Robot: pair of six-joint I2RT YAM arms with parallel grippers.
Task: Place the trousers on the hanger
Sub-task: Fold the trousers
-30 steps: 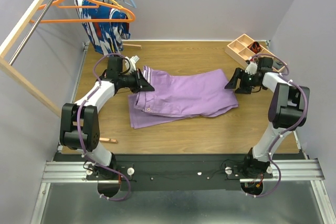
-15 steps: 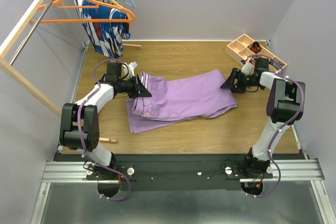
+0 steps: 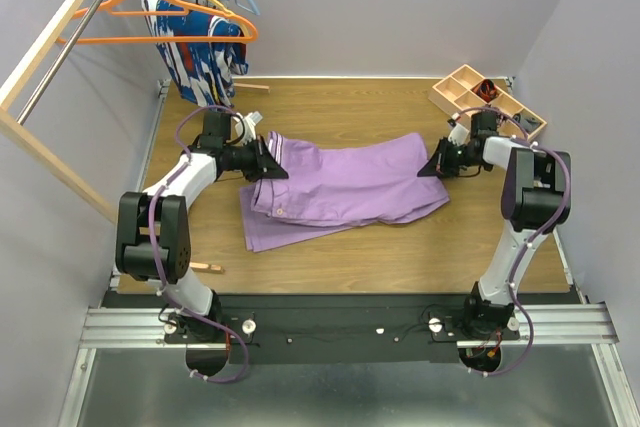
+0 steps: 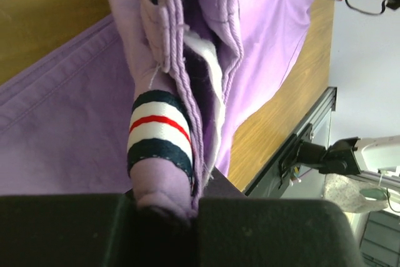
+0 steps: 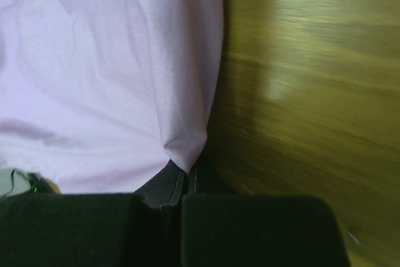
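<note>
**Change.** Within the last second the right arm (image 3: 520, 182) has moved in to the leg end of the trousers (image 3: 345, 187), and its jaws, which stood wide apart, are now clenched. In the right wrist view a corner of the lilac cloth (image 5: 184, 145) runs down into the seam between the two black jaws, so we read this as a grip on the hem corner, not a closure on air. The left jaws have not changed. They remain clamped on the rolled waistband (image 4: 159, 136), whose white, navy and red stripe emerges directly above the grip line.

**Meaning for the task.** The garment is now held at both ends. We judge that the trousers are still being arranged on the table. The hold on the right is a thin pinch at one corner only, so it may slip under tension.

**Position.**
- The trousers lie partly on the table (image 3: 350, 107), folded lengthwise. The waistband is at the left and the leg ends at the right, spanning the gap between the two arms.
- The waistband end appears raised off the table in the top view.
- The hanger (image 3: 150, 39) hangs on the rail at the far left corner, beside a blue patterned garment (image 3: 195, 57). It is well apart from the trousers and from both jaws.
</note>
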